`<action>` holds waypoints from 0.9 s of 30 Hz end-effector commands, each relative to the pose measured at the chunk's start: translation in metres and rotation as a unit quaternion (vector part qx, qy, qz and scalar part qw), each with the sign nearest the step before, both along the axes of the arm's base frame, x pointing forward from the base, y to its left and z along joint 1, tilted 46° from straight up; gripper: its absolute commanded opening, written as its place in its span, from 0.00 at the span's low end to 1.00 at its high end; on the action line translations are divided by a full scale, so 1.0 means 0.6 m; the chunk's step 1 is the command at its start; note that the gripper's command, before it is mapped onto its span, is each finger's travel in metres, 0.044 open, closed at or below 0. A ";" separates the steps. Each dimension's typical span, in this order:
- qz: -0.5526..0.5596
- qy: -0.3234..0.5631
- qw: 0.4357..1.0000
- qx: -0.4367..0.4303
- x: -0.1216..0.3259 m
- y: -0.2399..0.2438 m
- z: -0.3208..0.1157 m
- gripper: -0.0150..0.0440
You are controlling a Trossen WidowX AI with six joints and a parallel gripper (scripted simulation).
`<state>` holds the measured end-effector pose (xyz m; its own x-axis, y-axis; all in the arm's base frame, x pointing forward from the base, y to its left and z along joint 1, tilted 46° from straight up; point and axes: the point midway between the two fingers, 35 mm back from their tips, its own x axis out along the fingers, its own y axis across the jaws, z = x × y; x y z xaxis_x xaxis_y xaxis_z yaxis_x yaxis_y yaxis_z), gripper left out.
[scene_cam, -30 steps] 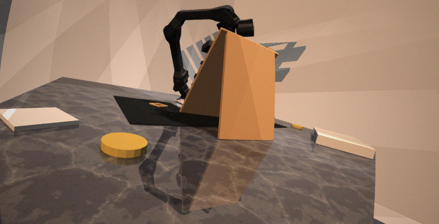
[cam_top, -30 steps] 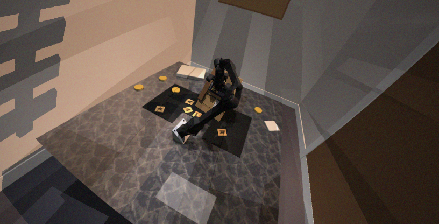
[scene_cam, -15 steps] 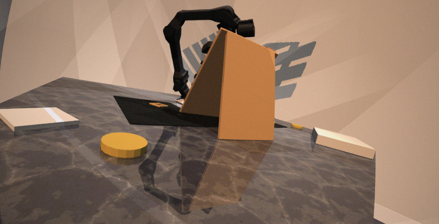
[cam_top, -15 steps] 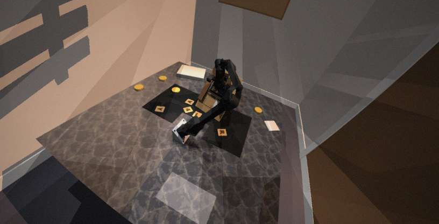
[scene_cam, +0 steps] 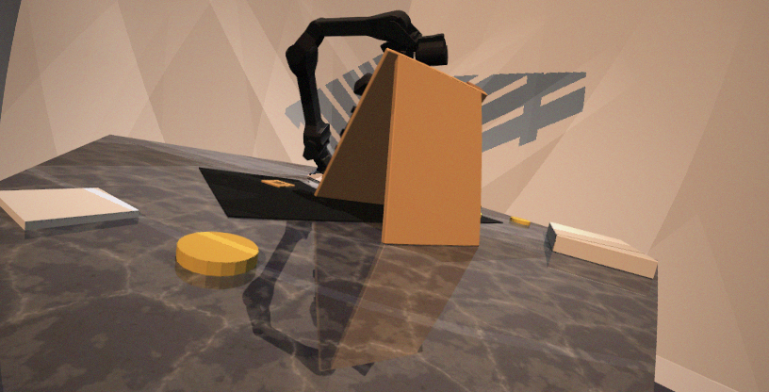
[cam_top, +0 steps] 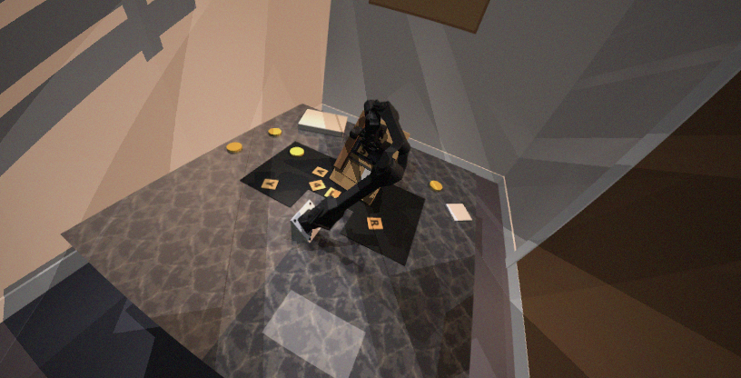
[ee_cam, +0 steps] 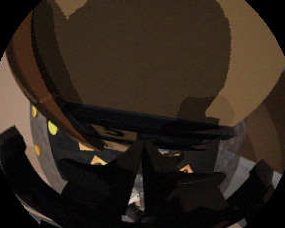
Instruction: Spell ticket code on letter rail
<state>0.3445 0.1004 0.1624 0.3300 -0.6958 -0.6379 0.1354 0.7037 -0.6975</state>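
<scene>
The slanted wooden board carries the dark letter rail. A tile marked 5 sits in the rail, toward its left side in the wrist view. My gripper is shut and empty, with its tips close in front of the rail, right of the 5 tile. Loose tiles lie on the black mats: a Y tile, one like a V or A, a 4 tile, a partly hidden tile and an R tile. The ticket's print is not readable.
Yellow discs lie left of the board; another disc and a flat white block lie right. A thicker white block lies behind, near the counter edge.
</scene>
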 end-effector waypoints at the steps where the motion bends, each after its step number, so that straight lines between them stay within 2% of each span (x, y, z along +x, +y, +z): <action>1: 0.000 -0.001 1.000 -0.003 0.005 -0.004 0.000 0.25; 27: 0.000 -0.001 1.000 -0.002 0.008 0.002 -0.007 0.25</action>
<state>0.3491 0.1008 0.1586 0.3312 -0.6962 -0.6369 0.1319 0.7025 -0.6993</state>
